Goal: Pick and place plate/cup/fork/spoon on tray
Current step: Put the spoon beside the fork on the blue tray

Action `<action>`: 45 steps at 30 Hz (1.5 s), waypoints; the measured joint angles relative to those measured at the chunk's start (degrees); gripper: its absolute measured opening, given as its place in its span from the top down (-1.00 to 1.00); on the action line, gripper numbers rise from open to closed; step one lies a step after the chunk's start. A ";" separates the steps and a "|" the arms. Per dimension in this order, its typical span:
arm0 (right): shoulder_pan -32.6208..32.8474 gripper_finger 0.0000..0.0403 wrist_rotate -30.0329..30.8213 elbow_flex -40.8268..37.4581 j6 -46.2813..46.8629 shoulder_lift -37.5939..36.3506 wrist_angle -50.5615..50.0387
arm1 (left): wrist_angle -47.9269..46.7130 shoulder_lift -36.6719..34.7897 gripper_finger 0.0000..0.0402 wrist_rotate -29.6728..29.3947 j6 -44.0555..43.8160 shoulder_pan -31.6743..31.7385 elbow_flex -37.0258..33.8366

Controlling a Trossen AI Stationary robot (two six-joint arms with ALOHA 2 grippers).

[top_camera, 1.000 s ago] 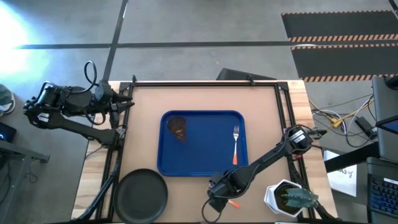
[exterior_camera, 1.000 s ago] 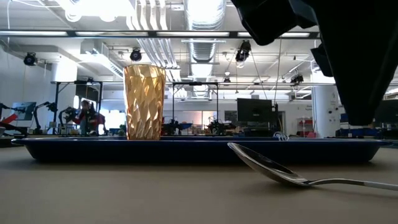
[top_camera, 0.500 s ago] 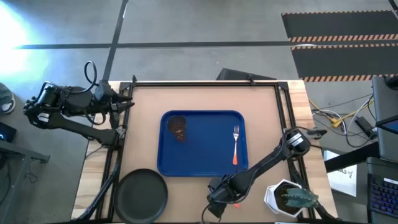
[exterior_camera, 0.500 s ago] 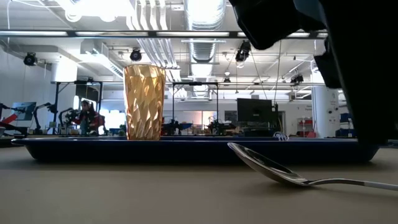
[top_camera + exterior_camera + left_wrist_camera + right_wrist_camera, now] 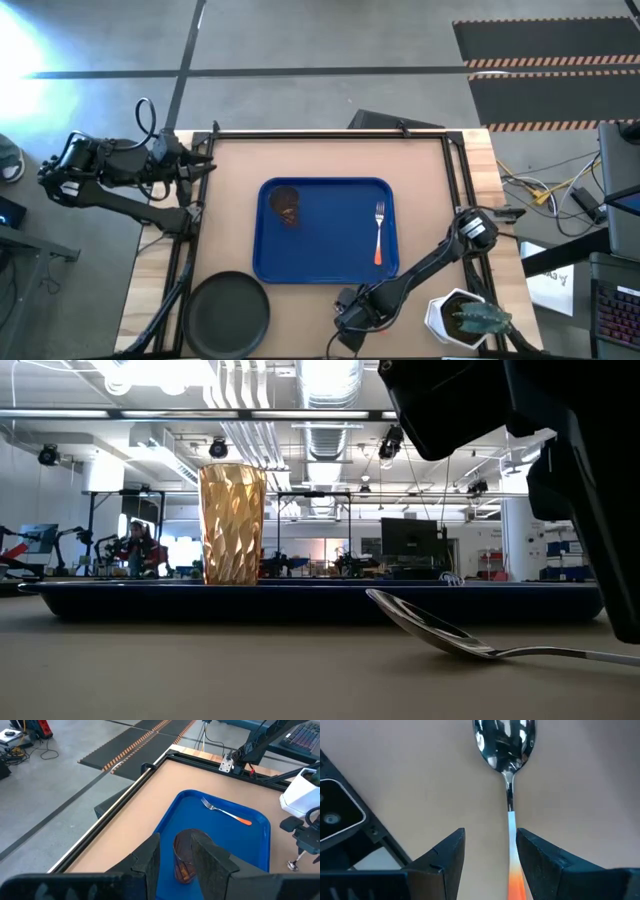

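at the near edge of the table, just in front of the tray [image 5: 325,232], the right gripper [image 5: 489,857] hangs low over the spoon [image 5: 508,765], fingers spread with the orange handle between them, nothing gripped. the cup [image 5: 285,205] and fork [image 5: 379,230] sit on the tray. the plate [image 5: 228,312] lies on the table beside it. the left gripper [image 5: 176,857] waits open off the table's far left corner.

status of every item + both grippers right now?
cup: upright on the tray.
fork: lying flat on the tray; its handle end looks orange.
tray: flat on the table, holds cup and fork.
spoon: lying on the table, off the tray, not gripped.
plate: on the table, off the tray.
right gripper: open, straddling the spoon handle.
left gripper: open, parked at the table's edge.
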 joint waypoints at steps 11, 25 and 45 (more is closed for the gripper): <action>-0.02 0.20 0.00 0.19 -0.01 2.32 -0.40 | 0.00 -0.02 0.54 0.00 -0.02 0.00 0.00; -0.04 0.95 1.45 0.12 2.61 4.95 -2.52 | 0.00 -0.02 0.54 0.04 -0.09 0.00 0.00; -0.99 0.96 21.98 16.59 1.32 1.71 -8.83 | -0.08 -0.14 0.54 0.15 0.09 0.02 0.00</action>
